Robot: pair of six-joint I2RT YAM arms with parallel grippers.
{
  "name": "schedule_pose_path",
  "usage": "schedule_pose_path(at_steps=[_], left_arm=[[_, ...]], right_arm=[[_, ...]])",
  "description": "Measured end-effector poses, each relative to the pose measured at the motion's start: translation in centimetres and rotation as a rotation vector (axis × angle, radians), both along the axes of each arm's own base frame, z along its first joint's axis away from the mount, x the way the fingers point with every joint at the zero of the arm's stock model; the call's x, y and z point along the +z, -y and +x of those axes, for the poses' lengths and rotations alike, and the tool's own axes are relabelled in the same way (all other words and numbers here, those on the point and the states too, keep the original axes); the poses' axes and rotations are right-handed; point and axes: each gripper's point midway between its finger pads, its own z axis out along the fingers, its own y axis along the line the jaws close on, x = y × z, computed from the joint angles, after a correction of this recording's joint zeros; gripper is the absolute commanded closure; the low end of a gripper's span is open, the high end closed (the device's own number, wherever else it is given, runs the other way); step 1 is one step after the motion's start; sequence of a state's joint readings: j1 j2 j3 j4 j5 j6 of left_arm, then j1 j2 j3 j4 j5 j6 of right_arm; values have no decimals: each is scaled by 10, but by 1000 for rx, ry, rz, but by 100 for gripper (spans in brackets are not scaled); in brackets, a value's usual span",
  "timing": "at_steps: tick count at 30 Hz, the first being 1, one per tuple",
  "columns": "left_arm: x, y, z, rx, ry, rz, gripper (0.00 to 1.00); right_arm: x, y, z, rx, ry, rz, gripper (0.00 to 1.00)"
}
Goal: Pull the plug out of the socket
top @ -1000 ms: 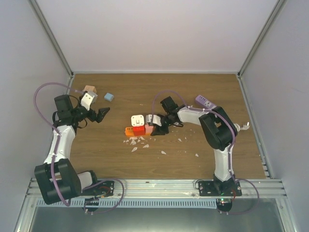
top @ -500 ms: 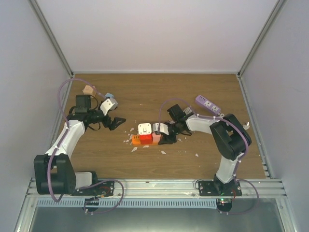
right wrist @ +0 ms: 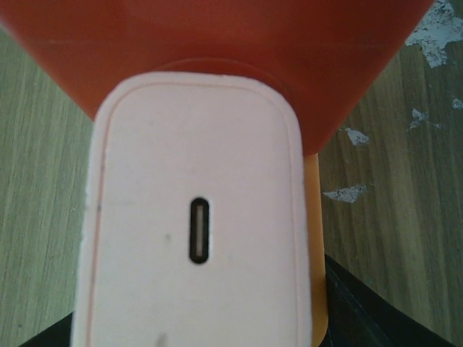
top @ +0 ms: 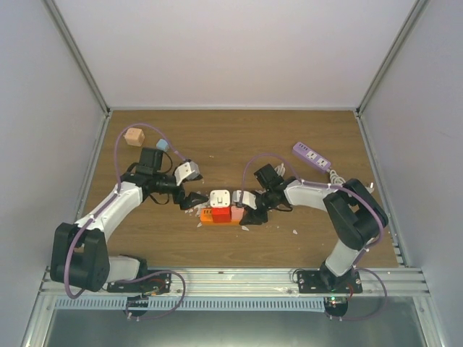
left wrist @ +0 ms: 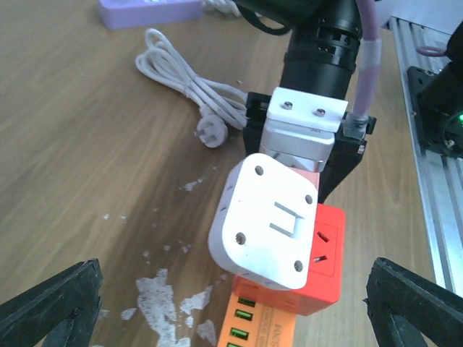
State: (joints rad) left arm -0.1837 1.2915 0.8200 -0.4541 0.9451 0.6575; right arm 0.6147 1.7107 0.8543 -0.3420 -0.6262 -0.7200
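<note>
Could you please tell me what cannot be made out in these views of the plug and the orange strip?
The plug's pins: buried in the socket, left wrist and top views.
The plug itself, right wrist view: the pink charger held by the right gripper fills most of the frame.
The left gripper, left wrist view: bottom edge cuts off all but its fingertips.

White plug (left wrist: 264, 224); red socket (left wrist: 322, 278) on orange strip; purple power strip (top: 312, 155); brown woodgrain table (top: 239, 137)
</note>
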Motion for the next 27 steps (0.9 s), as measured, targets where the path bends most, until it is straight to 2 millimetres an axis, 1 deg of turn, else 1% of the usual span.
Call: schedule_pose_path(at_steps=[4, 7, 11, 14, 19, 24, 27], left_arm=[[-12, 9, -6, -26, -48, -2, 4], [-16, 14, -7, -38, -72, -8, 6], [-18, 21, -10, -58, -82, -11, 10], [-20, 24, -12, -69, -88, -12, 12], [-26, 31, -17, -95, -110, -7, 17], [-38, 38, -20, -118, -152, 7, 21], [-40, 42, -22, -132, -159, 12, 22]], right_arm=[[1, -1, -1, -6, -4, 1, 32], [5, -1, -3, -8, -4, 10, 20], [16, -3, -3, -7, 10, 32, 9], [29, -6, -3, -5, 27, 64, 5], [55, -13, -4, 13, 63, 142, 2], [69, -21, -5, 27, 63, 210, 0], [76, -26, -7, 36, 50, 248, 0]])
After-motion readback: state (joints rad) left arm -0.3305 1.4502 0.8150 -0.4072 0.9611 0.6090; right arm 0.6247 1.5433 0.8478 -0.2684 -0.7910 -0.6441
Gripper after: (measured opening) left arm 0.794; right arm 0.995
